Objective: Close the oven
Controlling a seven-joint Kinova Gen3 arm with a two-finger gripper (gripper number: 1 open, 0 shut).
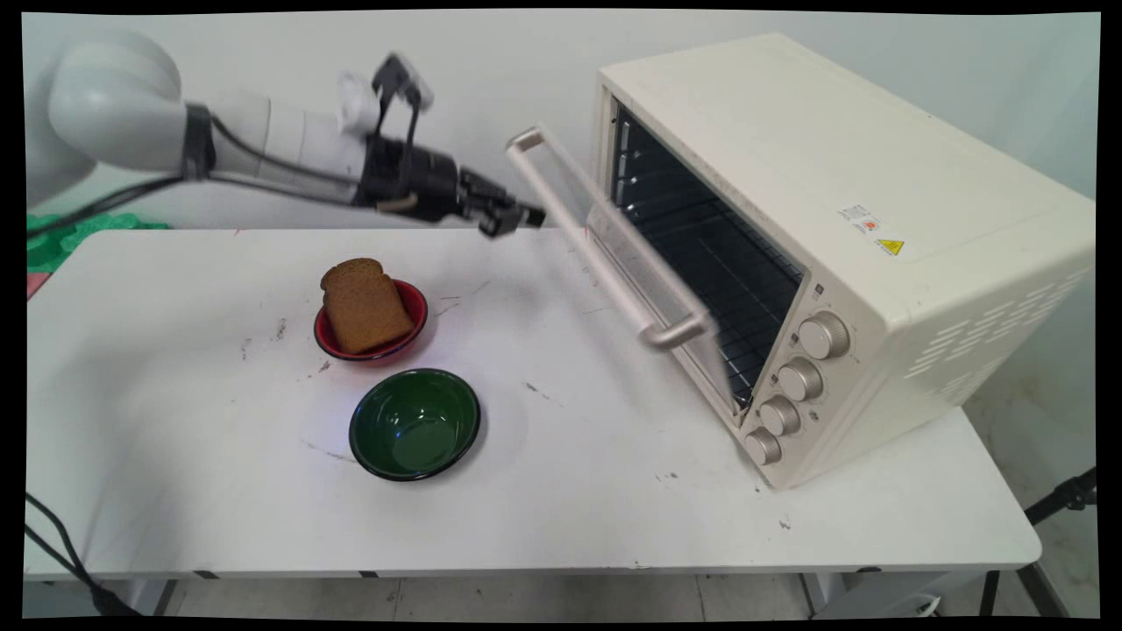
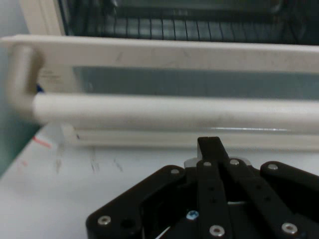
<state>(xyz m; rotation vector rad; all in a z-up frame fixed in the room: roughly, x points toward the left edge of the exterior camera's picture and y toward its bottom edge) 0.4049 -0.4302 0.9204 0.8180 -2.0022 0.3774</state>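
Observation:
A cream toaster oven (image 1: 841,219) stands at the right of the table, its glass door (image 1: 631,254) hanging partly open and tilted toward me. The door's long handle bar (image 1: 605,245) runs across the hand view (image 2: 174,112) just ahead of the fingers. My gripper (image 1: 517,216) hovers above the table just left of the handle, close to it but apart; its fingers (image 2: 209,149) are together with nothing held. A slice of brown bread (image 1: 364,305) leans in a red bowl (image 1: 412,329). A green bowl (image 1: 415,423) sits empty in front of it.
Inside the oven a wire rack (image 1: 710,263) shows behind the door. Several knobs (image 1: 798,377) line the oven's front right. Green and pink mats (image 1: 53,241) lie off the table's far left. Black cables (image 1: 61,543) hang at the near left corner.

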